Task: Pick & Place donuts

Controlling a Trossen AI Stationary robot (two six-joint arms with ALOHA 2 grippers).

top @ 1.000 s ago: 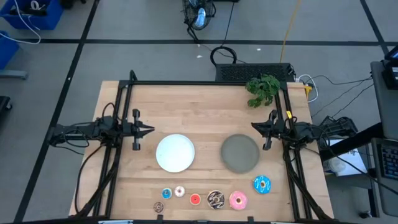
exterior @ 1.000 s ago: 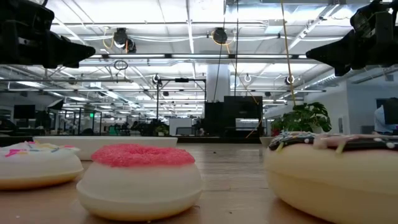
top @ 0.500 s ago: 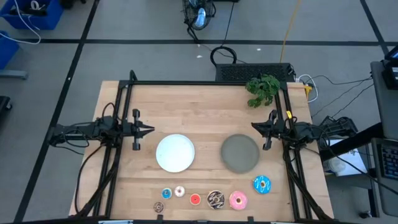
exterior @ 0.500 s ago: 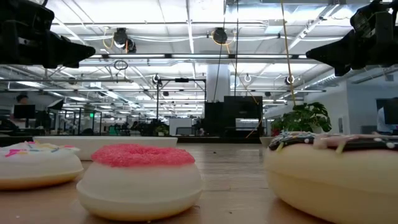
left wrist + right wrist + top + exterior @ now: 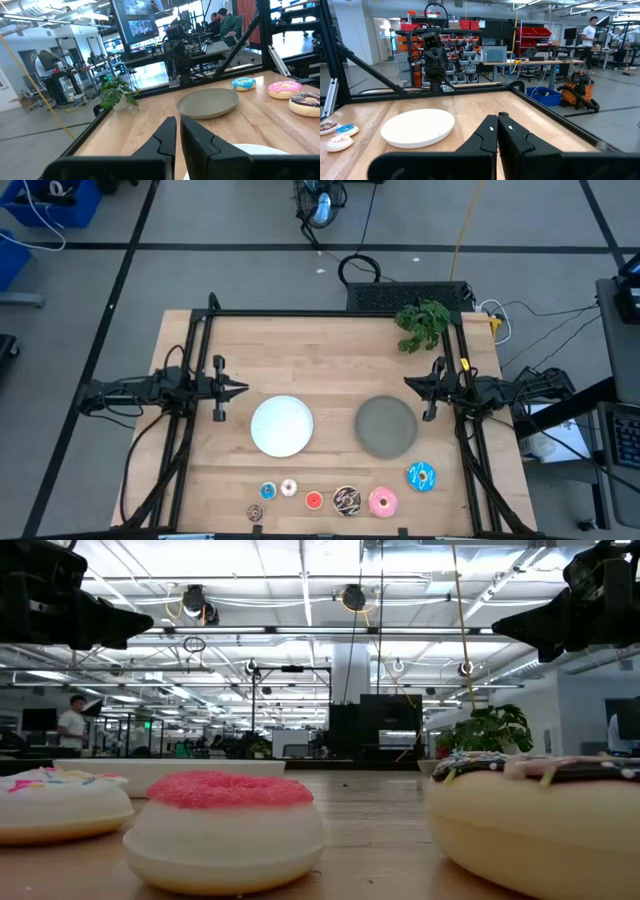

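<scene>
Several toy ring donuts lie flat in a row along the table's near edge: a brown, a tiny blue (image 5: 267, 491), a white-pink (image 5: 289, 488), a red (image 5: 314, 500), then a chocolate drizzled (image 5: 347, 500), a pink (image 5: 382, 502) and a larger blue (image 5: 421, 476). A white plate (image 5: 281, 426) and a grey plate (image 5: 386, 426) sit mid-table. My left gripper (image 5: 245, 389) hovers level and shut at the left, above the table beside the white plate. My right gripper (image 5: 407, 383) hovers shut at the right, beside the grey plate. Neither holds anything.
A small green plant (image 5: 423, 323) stands at the table's far right corner. Black frame rails (image 5: 330, 313) run along the far, left and right edges. Bare wood lies between the plates and the donut row.
</scene>
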